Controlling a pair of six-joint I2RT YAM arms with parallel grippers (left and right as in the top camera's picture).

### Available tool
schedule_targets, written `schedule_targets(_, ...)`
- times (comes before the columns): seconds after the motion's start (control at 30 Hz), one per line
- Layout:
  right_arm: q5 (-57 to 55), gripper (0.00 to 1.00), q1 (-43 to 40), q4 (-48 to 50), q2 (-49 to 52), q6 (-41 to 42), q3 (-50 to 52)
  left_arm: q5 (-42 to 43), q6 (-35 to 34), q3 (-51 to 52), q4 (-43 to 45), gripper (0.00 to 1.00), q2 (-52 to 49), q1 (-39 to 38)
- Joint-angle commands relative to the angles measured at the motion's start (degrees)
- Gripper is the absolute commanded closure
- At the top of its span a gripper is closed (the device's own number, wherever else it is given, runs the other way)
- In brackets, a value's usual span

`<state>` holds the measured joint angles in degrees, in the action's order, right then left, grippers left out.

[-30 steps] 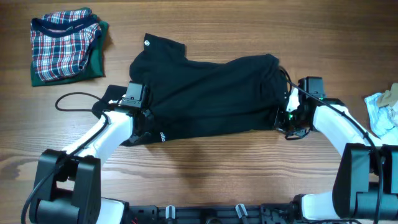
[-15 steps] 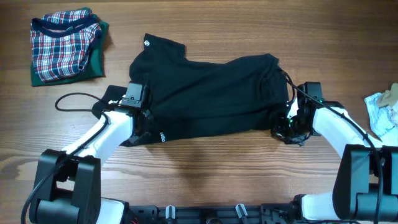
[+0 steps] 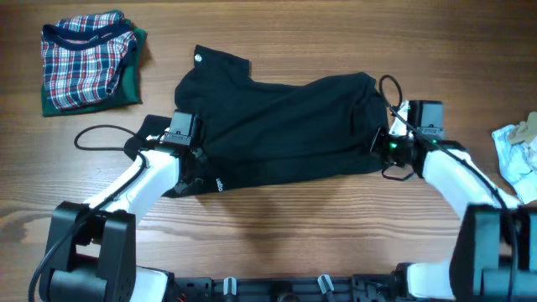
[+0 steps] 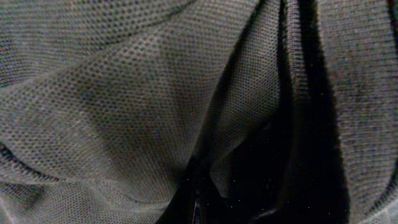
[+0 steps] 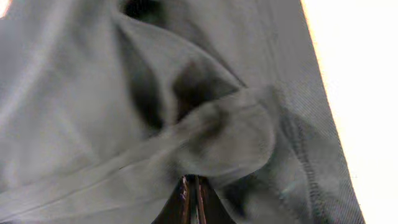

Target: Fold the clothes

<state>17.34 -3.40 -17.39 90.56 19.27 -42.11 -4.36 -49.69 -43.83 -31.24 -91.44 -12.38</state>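
The clothes, a black short-sleeved shirt (image 3: 277,126) with a small white logo near its collar, lie crumpled across the middle of the wooden table. My left gripper (image 3: 195,166) is at the shirt's front left corner, shut on the fabric. In the left wrist view the dark mesh cloth (image 4: 124,93) fills the frame, and the jaws (image 4: 196,211) are barely visible among its folds. My right gripper (image 3: 384,148) is at the shirt's right edge. In the right wrist view it (image 5: 196,196) is shut on a bunched fold (image 5: 230,137) next to a stitched hem.
A folded red, white and blue plaid garment (image 3: 88,63) lies at the back left. A small pale blue and white cloth (image 3: 516,151) sits at the right edge. A black cable (image 3: 101,132) loops on the table left of the left arm.
The right gripper dipped toward the front edge, then moved back up along the shirt's right edge, still pinching the fabric. The left arm has not moved.
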Motion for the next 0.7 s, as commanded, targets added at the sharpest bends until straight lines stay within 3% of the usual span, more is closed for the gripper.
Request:
schedule_targets(0.0,-2.75,0.96,0.24,1.70,5.18,0.85,0.02,1.09,-0.72,2.75,-0.04,0.96,-2.12,-0.09)
schedule_targets(0.33,-13.35,0.96,0.22,-23.50,7.48,21.94,0.02,1.14,-0.72,2.73,-1.40,0.94,-2.12,-0.09)
schedule_targets(0.47,-13.31,0.96,0.22,-28.44,7.45,25.97,0.02,1.14,-0.72,2.75,-4.31,0.96,-2.12,-0.11)
schedule_targets(0.67,-13.35,0.96,0.22,-31.89,6.78,25.64,0.02,1.99,-1.81,2.75,-9.18,0.96,-2.10,-0.15)
